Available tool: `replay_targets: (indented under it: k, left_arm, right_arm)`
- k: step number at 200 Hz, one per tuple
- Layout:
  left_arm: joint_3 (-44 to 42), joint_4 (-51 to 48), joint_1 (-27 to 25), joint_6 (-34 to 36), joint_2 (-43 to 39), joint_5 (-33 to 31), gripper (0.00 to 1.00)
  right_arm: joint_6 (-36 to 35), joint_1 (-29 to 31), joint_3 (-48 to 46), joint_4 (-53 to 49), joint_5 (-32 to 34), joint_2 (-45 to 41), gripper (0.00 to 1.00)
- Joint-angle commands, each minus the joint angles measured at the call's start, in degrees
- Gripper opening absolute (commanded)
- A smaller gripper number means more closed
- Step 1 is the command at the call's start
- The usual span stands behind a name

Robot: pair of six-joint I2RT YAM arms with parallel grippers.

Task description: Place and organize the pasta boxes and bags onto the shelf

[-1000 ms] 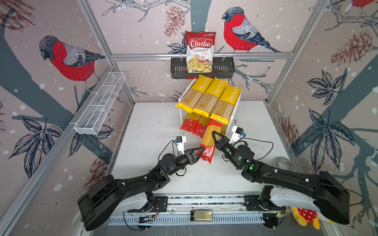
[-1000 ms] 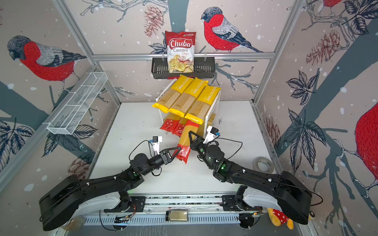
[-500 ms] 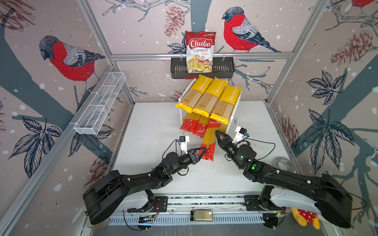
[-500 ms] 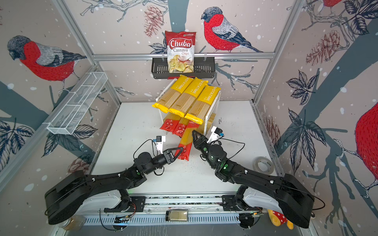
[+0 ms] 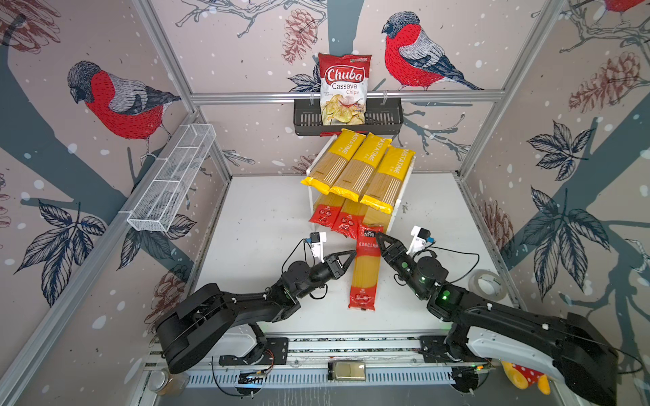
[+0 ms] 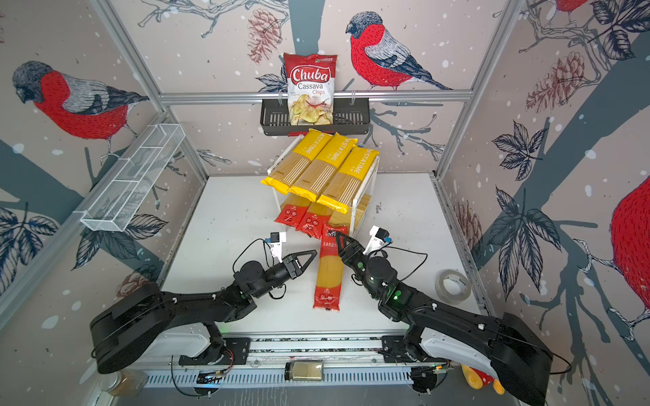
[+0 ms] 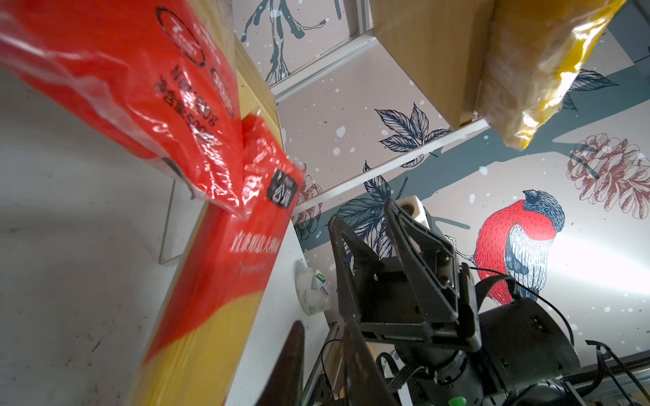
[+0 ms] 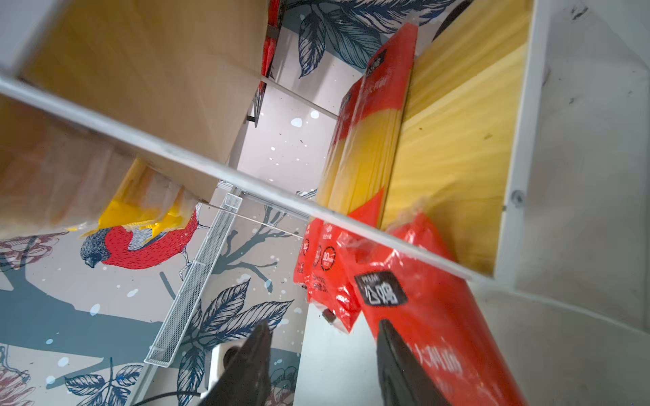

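The shelf (image 5: pixel 379 218) stands at the back centre, with three yellow pasta bags (image 5: pixel 358 168) on its upper board and two red packs (image 5: pixel 333 218) on the lower one. A third red pack (image 5: pixel 365 267) slopes down toward the table, its far end at the shelf's front edge. My left gripper (image 5: pixel 352 253) sits just left of that pack, jaws a narrow gap apart and holding nothing. My right gripper (image 5: pixel 381 242) is open at the pack's right side. In the right wrist view one of its fingers (image 8: pixel 397 369) rests against the red pack (image 8: pixel 439 334).
A chips bag (image 5: pixel 344 88) stands in a black basket (image 5: pixel 385 119) on the back wall. A white wire tray (image 5: pixel 172 179) hangs on the left wall. A tape roll (image 5: pixel 487 284) lies at the table's right edge.
The red pack, raised at its near end before, now slopes down toward the table. My right gripper has opened off it. The left jaws have narrowed and sit clear of it.
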Motion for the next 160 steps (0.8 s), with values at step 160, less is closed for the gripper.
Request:
replay_targets:
  k: [160]
  left_arm:
    - [-1.19,-26.89,-2.54,8.44,-1.38,4.38,0.49]
  right_arm:
    - [10.02,4.21,-6.21,-20.56,-6.77,5.81,0.59]
